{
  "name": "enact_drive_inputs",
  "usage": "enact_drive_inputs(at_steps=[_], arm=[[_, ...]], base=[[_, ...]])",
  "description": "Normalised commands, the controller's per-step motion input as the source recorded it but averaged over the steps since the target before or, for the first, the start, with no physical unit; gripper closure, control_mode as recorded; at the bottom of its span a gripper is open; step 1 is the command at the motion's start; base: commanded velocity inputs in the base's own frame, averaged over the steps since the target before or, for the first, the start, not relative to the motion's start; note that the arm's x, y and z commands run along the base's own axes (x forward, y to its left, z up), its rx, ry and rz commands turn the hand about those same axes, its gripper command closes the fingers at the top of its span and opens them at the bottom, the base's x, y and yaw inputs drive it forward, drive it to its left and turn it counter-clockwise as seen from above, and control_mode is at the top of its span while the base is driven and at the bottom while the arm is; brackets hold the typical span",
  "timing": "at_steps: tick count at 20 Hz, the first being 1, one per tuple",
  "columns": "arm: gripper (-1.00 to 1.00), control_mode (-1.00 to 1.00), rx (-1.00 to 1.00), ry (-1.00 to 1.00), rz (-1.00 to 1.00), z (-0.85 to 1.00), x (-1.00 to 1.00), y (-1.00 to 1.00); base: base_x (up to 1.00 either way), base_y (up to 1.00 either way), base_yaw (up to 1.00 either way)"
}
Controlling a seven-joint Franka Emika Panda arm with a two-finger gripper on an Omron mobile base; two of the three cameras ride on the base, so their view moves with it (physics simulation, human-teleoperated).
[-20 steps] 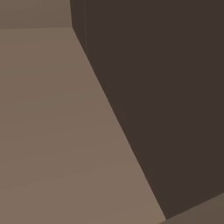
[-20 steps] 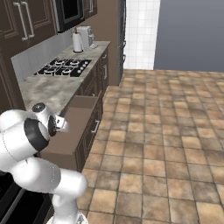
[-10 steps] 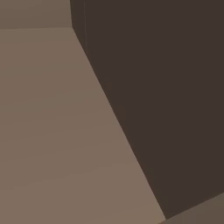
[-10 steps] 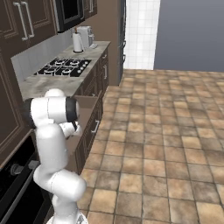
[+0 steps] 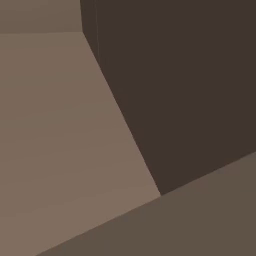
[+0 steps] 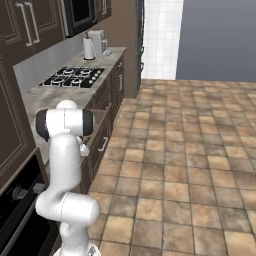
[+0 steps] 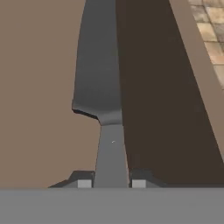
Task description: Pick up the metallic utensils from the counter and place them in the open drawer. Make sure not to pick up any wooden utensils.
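I hold the knife (image 7: pixel 103 87) pinched between my gripper (image 7: pixel 111 183) tips, blade pointing away over the drawer (image 7: pixel 157 87) — brown floor to one side, dark wall to the other. It is not yet let go, so this placement is unfinished. The spoon's whereabouts I cannot tell — it may remain.
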Motion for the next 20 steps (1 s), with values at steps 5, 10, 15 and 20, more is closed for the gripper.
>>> enact_drive_inputs(at_steps=[5,10,15,20], arm=[[1.00,-1.00,-0.09,0.21,-0.09,-0.84,0.37,-0.95],[1.00,-1.00,-0.04,0.22,-0.08,-0.66,0.27,-1.00],[1.00,-1.00,0.00,0.20,-0.07,-0.54,0.22,-1.00],[1.00,-1.00,0.00,0.19,-0.04,-0.55,0.18,-1.00]], base=[[0.00,0.00,0.00],[0.00,0.00,0.00],[0.00,0.00,0.00],[0.00,0.00,0.00]])
